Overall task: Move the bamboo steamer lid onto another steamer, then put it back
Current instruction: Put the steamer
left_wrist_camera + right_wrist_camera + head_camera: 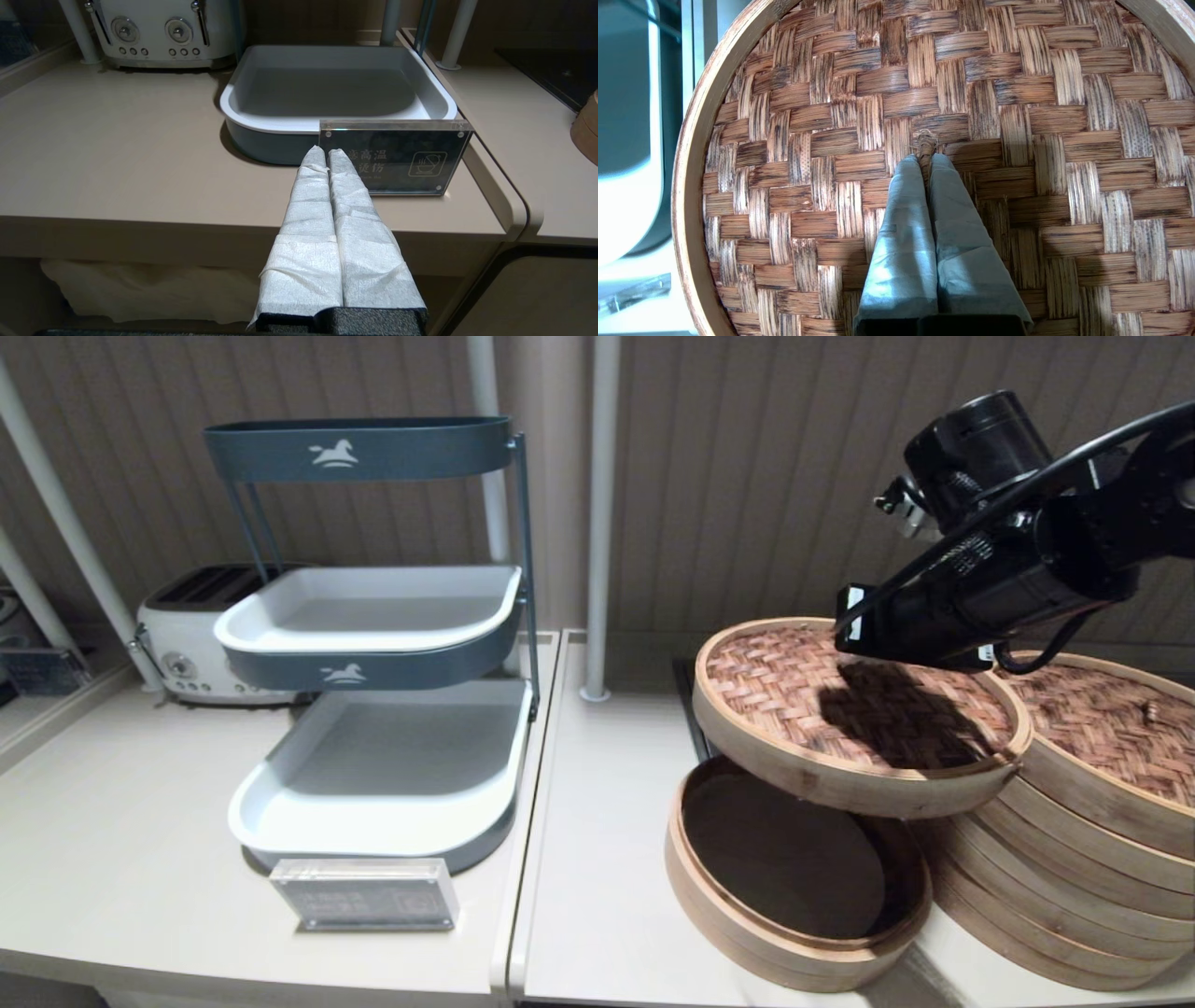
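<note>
The bamboo steamer lid point(794, 709) point(1017, 116) hangs tilted in the air, its reddish-brown woven top up. Below it stands the low single-ring steamer point(738, 915), open. My right gripper point(925, 158) is shut on the lid's small centre loop point(926, 142); in the head view my right arm point(990, 579) hides the fingers. The lid's right edge is level with the top of the tall stack of bamboo rings point(1074, 887), which carries its own woven lid point(1111, 728). My left gripper point(327, 151) is shut and empty, low before the counter's front edge.
A three-tier grey tray rack point(373, 616) stands at the left with a white toaster point(187, 635) behind it. An acrylic sign point(364, 894) point(395, 156) stands before the lowest tray. Two white poles point(597, 513) rise at the back.
</note>
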Available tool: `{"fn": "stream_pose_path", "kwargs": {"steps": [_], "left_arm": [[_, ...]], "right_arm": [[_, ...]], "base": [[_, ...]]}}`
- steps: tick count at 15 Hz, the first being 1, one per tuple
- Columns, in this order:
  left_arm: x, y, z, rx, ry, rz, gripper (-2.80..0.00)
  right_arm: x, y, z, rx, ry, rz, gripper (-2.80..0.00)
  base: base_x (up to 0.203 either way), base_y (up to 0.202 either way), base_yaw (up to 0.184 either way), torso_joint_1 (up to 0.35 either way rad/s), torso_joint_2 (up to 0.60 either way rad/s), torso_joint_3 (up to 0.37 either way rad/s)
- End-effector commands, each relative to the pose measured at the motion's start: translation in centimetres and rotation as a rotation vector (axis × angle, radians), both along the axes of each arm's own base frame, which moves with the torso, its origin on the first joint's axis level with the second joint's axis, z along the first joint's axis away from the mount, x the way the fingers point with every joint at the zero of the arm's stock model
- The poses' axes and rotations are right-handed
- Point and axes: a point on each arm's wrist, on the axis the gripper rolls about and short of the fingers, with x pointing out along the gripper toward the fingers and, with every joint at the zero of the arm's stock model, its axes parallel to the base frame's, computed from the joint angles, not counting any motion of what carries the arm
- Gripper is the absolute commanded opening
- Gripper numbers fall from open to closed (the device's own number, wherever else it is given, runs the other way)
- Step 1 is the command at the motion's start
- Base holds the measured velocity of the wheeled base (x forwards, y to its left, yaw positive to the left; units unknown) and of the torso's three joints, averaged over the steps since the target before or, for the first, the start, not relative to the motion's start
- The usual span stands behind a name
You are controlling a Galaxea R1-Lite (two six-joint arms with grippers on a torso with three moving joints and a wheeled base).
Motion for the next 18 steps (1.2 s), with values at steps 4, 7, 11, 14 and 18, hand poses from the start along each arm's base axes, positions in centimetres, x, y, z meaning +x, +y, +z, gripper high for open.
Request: {"fn": "stream_pose_path", "kwargs": {"steps": [4,7,11,14,18], "left_arm": [[0.2,0.0,-0.8,0.0,0.025,0.0,-2.8],[0.2,0.0,-0.8,0.0,0.025,0.0,-2.8],[0.2,0.0,-0.8,0.0,0.025,0.0,-2.8],[0.2,0.0,-0.8,0.0,0.027,0.0,-2.8],[0.2,0.0,-0.8,0.0,0.027,0.0,-2.8]], "right_arm": [[1.4,1.7,-3.1,-0.032,0.098,0.034,-2.8],[1.9,2.0,-4.2,-0.025,0.129,0.027,-2.8],[3.0,2.4,-6.5,-0.03,0.119,0.019,-2.8],[3.4,2.3,-7.4,-0.026,0.108,0.012,-2.8],[3.2,2.5,-8.6,-0.043,0.145,0.017,-2.8]], "base": [[0.0,0.0,0.0,0.0,0.0,0.0],[0.0,0.0,0.0,0.0,0.0,0.0],[0.0,0.0,0.0,0.0,0.0,0.0],[0.0,0.0,0.0,0.0,0.0,0.0],[0.0,0.0,0.0,0.0,0.0,0.0]]}}
